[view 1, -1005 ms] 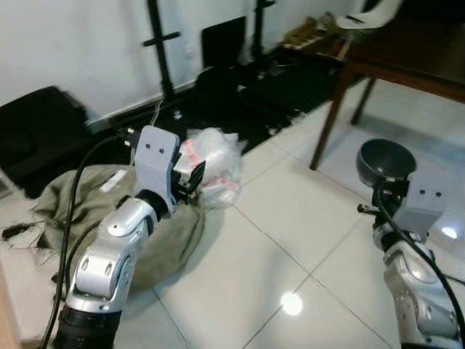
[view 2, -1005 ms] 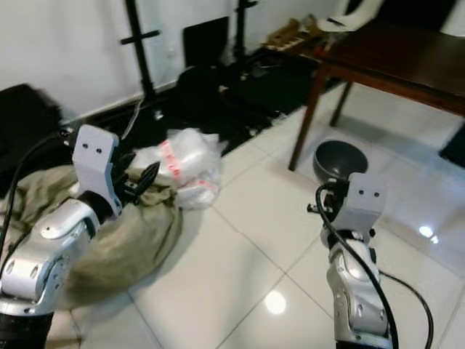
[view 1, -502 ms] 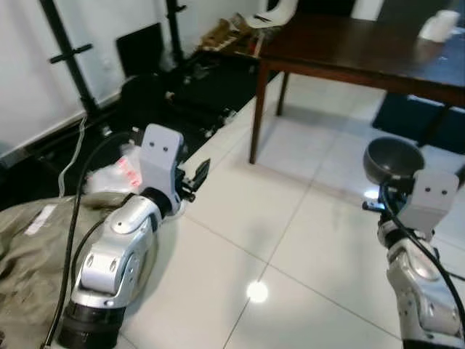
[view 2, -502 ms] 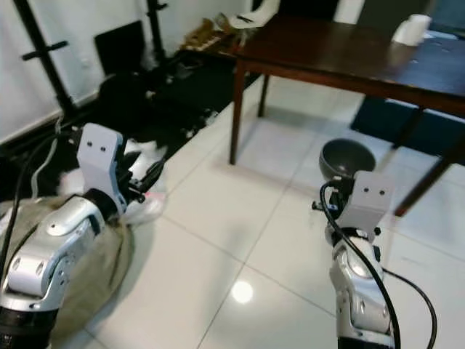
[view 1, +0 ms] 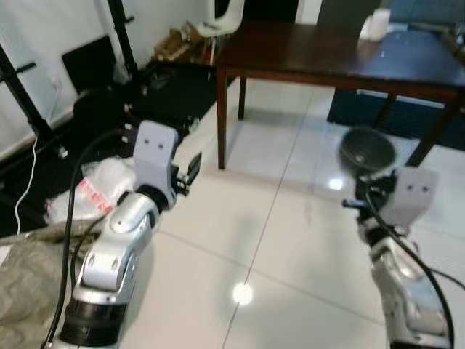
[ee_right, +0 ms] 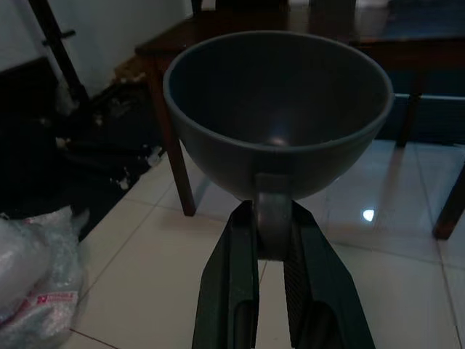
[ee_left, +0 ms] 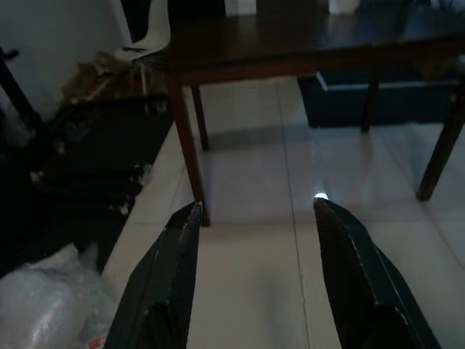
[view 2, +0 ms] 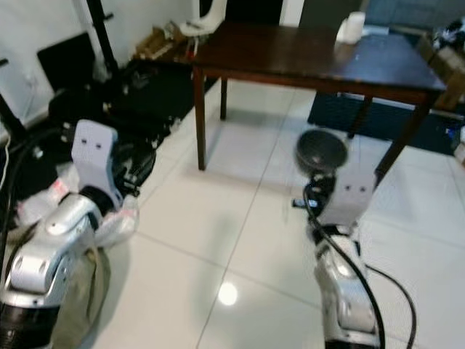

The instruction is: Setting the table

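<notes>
While the right tool (ee_right: 275, 243) pinches the handle of a grey bowl (ee_right: 277, 109) between its narrow fingers, the bowl sits upright above the white tiled floor (view 1: 290, 218), short of the dark wooden table (view 2: 305, 54). The left tool (ee_left: 254, 276) hangs empty with its fingers spread wide, raised over the floor. A white plastic bag (view 1: 91, 193) lies near the left arm, beside a heap of drab cloth (view 1: 22, 283).

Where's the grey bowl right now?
The grey bowl is in the right gripper, pinched by its handle and held up over the white tile floor on the robot's right, short of the dark wooden table.
</notes>
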{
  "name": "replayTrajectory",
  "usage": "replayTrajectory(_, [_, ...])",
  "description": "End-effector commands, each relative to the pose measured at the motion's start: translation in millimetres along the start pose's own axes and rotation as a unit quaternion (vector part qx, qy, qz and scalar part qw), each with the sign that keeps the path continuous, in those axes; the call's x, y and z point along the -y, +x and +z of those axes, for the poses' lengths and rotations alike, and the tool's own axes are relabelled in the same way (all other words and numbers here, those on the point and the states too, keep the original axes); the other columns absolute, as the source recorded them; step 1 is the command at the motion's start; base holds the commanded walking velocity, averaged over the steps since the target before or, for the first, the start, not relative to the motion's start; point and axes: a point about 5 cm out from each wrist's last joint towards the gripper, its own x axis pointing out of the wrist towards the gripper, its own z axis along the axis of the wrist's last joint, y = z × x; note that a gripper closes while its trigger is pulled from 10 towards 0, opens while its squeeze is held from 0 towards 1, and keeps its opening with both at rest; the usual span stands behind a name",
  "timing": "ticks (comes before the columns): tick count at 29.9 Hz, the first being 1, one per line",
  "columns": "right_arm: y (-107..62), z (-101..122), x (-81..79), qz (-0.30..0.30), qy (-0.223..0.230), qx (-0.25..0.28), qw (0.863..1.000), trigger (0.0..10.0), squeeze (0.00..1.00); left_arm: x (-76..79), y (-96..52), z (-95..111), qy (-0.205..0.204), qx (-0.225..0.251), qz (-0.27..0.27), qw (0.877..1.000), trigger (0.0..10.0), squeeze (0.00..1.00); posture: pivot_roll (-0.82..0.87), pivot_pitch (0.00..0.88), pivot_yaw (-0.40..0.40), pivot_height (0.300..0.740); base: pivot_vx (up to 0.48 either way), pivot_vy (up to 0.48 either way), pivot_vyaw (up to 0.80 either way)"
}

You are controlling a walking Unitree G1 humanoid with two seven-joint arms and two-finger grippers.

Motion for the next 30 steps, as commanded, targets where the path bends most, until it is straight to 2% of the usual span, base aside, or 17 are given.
replayTrajectory(1, [1.1,5,-3.7,0.009,0.003,0.010,1.000,10.0,0.00,-4.5,-2.9,-3,0.005,-0.005,0.009,1.000,10.0,0.00,-0.07,0.043,0.107,0.740,0.480,0.000,-0.67])
replayTrajectory(19, [1.3,5,4.0,-0.004,0.002,0.008,1.000,10.0,0.00,-1.8,-0.4,-5,0.004,-0.002,0.005,1.000,10.0,0.00,-0.07,0.048,0.110,0.740,0.480,0.000,-0.77])
replayTrajectory(26, [3.6,8,-0.2,0.010,0.007,0.015,1.000,10.0,0.00,-2.7,-0.1,-5,0.004,-0.002,0.007,1.000,10.0,0.00,-0.07,0.047,0.112,0.740,0.480,0.000,0.00])
replayTrajectory(30, [4.5,12,-13.6,0.058,0.033,0.021,0.998,10.0,0.00,-5.4,0.7,-5,0.009,-0.003,0.018,1.000,10.0,0.00,-0.07,0.047,0.115,0.740,0.480,0.000,0.00])
